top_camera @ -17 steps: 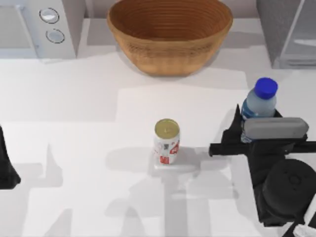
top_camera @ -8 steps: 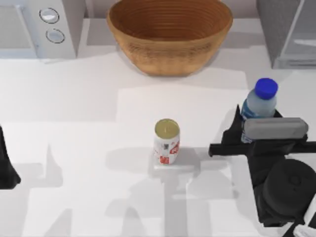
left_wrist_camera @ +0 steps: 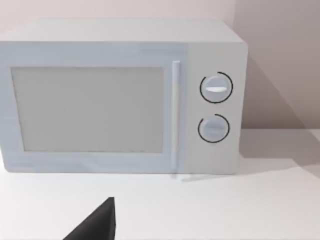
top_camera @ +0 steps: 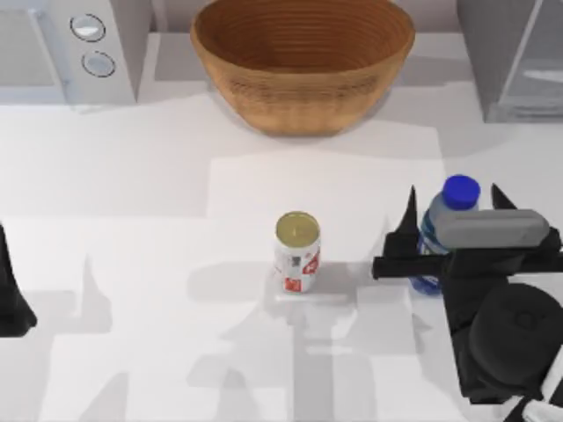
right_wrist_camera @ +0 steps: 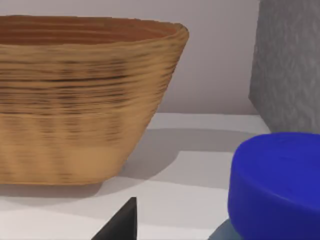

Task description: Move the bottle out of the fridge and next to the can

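The bottle (top_camera: 447, 215) stands right of the can (top_camera: 297, 251), basket (top_camera: 303, 61) behind them.

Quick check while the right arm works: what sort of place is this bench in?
Probably a rendered kitchen counter: a white microwave with two knobs, a grey fridge at the back, and a woven bowl on the white table.

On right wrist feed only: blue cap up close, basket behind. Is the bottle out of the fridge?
Observer: Yes. In the top view, the bottle stands on the table, outside the fridge and in front of it.
Operator: Near the can?
Observer: The can stands to the bottle's left, mid-table, with a gap between them.
Operator: Pincer?
Observer: The right pincer is open around the bottle. The left arm is parked at the table's left edge.
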### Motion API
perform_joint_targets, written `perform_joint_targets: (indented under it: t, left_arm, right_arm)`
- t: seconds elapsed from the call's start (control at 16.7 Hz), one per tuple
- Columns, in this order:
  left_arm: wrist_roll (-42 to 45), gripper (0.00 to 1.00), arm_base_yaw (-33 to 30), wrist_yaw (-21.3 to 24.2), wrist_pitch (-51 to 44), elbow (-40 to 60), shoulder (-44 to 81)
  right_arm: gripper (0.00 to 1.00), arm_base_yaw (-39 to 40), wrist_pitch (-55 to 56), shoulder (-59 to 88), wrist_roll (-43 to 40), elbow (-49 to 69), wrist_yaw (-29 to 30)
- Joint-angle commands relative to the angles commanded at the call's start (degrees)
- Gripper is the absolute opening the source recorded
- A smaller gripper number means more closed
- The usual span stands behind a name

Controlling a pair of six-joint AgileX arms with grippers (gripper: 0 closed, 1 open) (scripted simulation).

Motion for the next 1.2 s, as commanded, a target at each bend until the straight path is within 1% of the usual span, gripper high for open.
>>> perform_joint_targets:
  t: [0.48,0.84,1.08,1.2]
  left_arm:
    - [0.00,1.00,0.00,0.00,0.00,0.00,0.00]
    - [0.00,1.00,0.00,0.00,0.00,0.00,0.00]
    - [0.00,1.00,0.00,0.00,0.00,0.00,0.00]
    - [0.00,1.00,0.00,0.00,0.00,0.00,0.00]
  right_arm:
    - [1.00,0.15,0.13,-0.02,0.00,-0.14,0.21]
    - [1.00,5.47,3.65,-0.89,0.03,-4.63,5.49]
    - [1.00,5.25,3.53,-0.67,0.02,-4.46,5.40]
    - [1.00,4.73,2.26,-2.40,0.02,-4.79,4.13]
